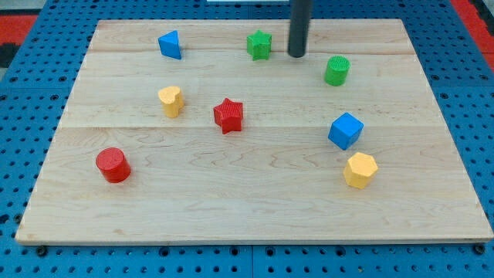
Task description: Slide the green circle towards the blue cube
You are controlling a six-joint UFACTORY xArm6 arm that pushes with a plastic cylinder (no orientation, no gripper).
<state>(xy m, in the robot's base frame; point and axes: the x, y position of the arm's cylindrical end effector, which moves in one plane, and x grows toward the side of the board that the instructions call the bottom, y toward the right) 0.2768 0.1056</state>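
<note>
here my tip [297,55] stands apart, up-left of the green circle [336,70], blue cube [345,130] below.

Bright, even light; sharp focus

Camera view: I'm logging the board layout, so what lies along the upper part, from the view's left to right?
Blue triangle → green star → my tip → green circle, which sits slightly lower, above the blue cube.
</note>
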